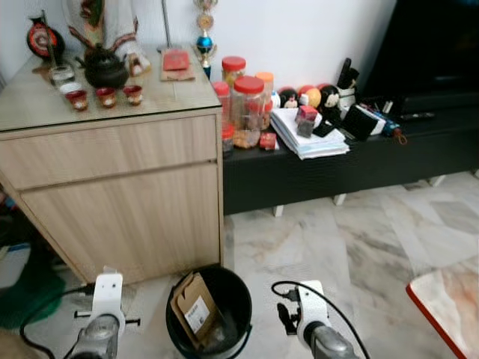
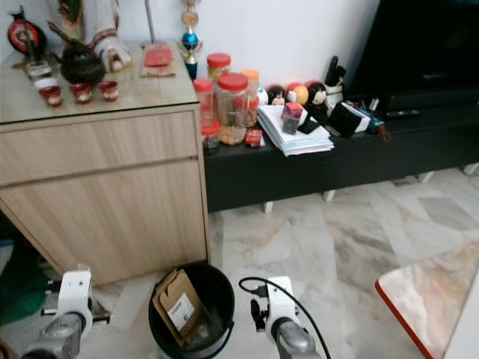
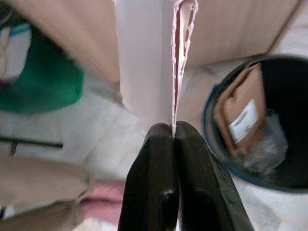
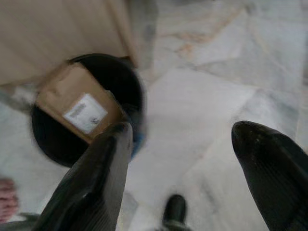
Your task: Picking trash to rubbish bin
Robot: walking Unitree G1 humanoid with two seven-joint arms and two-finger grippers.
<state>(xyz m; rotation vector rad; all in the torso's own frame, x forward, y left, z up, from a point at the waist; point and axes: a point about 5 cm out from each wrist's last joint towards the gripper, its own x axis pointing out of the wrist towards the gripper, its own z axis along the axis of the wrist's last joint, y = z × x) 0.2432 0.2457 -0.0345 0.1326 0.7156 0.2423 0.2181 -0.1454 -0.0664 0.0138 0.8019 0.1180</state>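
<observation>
A black rubbish bin (image 1: 233,295) stands on the marble floor in front of the wooden cabinet, between my two arms. A brown cardboard packet (image 1: 193,307) with a white label leans inside it. My left gripper (image 3: 174,126) is shut on a thin white piece of trash (image 3: 144,62) with a pink-red edge, held up beside the bin (image 3: 288,120) and not over it. On the other side of the bin (image 4: 120,79), my right gripper (image 4: 180,134) is open above the floor with nothing between its fingers.
The light wooden cabinet (image 1: 112,194) rises just behind the bin. To its right runs a low black bench (image 1: 337,168) with jars and stacked papers. A red-edged table corner (image 1: 449,299) juts in at the right. Something green (image 1: 30,292) lies on the floor at the left.
</observation>
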